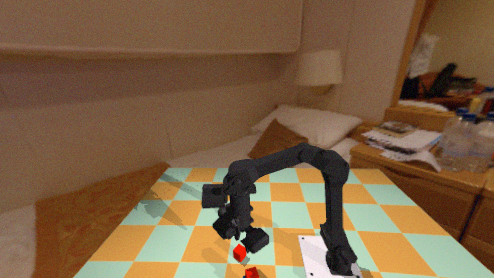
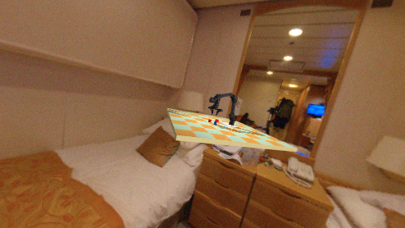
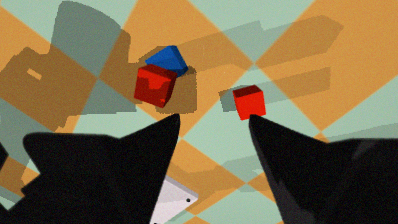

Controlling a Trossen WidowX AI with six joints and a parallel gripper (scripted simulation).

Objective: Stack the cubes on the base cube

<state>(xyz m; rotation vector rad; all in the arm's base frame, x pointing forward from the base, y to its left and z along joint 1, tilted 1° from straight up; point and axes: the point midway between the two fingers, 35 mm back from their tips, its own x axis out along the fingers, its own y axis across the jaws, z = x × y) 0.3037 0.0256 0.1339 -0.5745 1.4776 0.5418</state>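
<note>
A small red cube point(image 3: 155, 85) sits on one top corner of the blue base cube point(image 3: 169, 59), tilted slightly and overhanging the blue block's near edge in the wrist view, so only the far part of the blue top shows behind it. The second small red cube point(image 3: 249, 101) rests on the orange-and-mint checkered worktop point(image 3: 300, 60), well apart to the right of the stacked pair, on a mint square. The black parallel-jaw gripper point(image 3: 214, 120) hangs above and short of both red cubes with its jaws spread apart and nothing between them; one fingertip point(image 3: 172, 120) points toward the stacked cube, and the other lies just below the loose one. In the top view the dark arm point(image 1: 300, 155) arches from its white base plate point(image 1: 312, 250) down to the gripper, with one red cube point(image 1: 240, 252) just beside it and the stacked one point(image 1: 251, 272) at the picture's lower edge. A corner of the white plate, with a dark screw dot, also shows between the fingers in the wrist view. No writing or label can be read on any of these things.
</note>
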